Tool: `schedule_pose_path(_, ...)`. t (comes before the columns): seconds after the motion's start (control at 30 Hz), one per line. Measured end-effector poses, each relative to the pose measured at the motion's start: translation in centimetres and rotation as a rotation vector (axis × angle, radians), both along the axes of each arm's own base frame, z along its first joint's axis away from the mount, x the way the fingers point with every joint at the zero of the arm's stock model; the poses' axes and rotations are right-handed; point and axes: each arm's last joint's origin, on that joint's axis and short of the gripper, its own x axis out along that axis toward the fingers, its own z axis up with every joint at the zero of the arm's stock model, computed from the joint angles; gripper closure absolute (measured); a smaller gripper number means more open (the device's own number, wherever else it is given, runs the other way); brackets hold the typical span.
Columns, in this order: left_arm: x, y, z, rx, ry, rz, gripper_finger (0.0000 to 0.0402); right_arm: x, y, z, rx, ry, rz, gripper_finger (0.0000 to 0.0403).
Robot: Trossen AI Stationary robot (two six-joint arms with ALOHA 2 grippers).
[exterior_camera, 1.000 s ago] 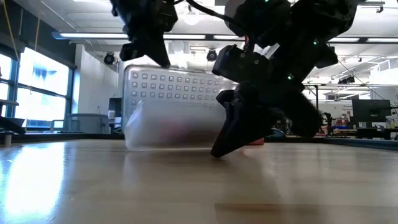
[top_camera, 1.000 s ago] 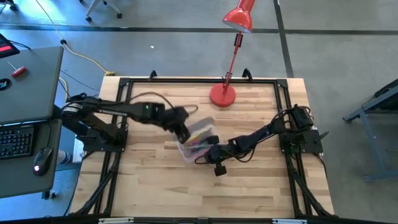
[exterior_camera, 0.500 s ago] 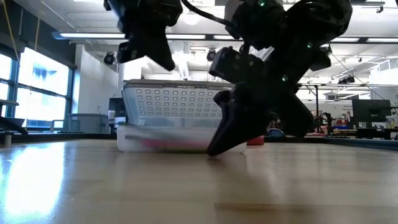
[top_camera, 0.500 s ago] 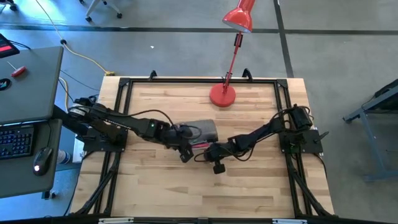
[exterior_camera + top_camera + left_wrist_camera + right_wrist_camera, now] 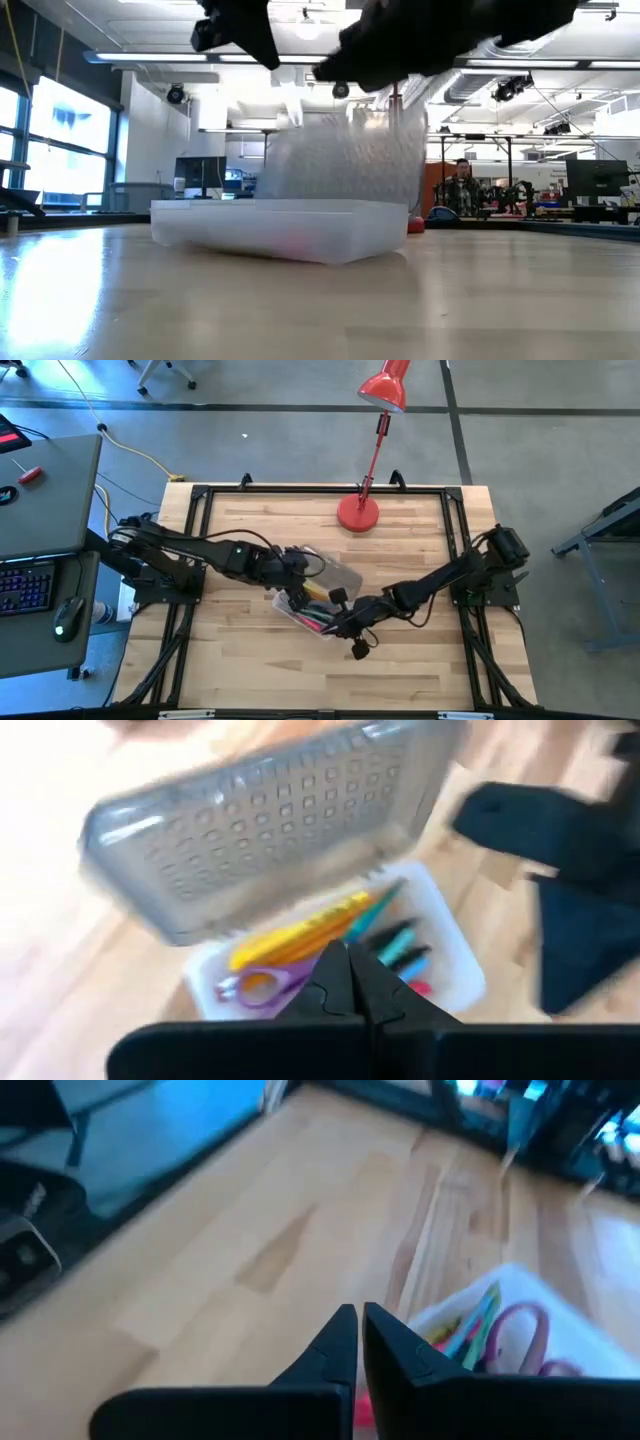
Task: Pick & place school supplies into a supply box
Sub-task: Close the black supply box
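Box (image 5: 312, 603) frame centre, lid (image 5: 335, 575) up, pens (image 5: 300, 931) and scissors (image 5: 262, 984) inside | left gripper (image 5: 297, 593) closed, empty, over box | right gripper (image 5: 340, 622) closed, empty, at box's right end

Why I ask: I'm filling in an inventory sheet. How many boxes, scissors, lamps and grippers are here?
supply box: 1, lid open
purple-handled scissors: 1, inside the box
red lamp: 1
grippers: 2, the left gripper and the right gripper, both shut
Total: 5
The pens and pencils in the box are too blurred to count.
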Motion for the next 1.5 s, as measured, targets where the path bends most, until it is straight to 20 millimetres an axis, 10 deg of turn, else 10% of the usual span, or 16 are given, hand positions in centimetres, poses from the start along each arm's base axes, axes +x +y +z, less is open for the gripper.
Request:
schedule_pose_path(0.3, -0.5, -2.0, -1.2, -0.033, 0.054, -0.037, 0.0392, -0.8, 1.2, -0.7, -0.164, 0.015, -0.122, 0.0403)
schedule_pose_path(0.67, -4.8, -9.2, -7.1, -0.169, 0.115, 0.115, 0.0392, -5.5, -3.6, 0.2, -0.284, 0.262, -0.851, 0.0403)
schedule_pose_path(0.93, -5.2, -9.1, -12.6, -0.201, 0.087, 0.189, 0.0392, -8.2, -8.1, -2.1, -0.211, 0.34, -1.163, 0.0403)
schedule_pose_path(1.5, -3.6, -6.0, -13.4, -0.172, 0.059, 0.217, 0.0392, -13.9, -17.4, -6.6, 0.441, 0.103, -1.077, 0.0403)
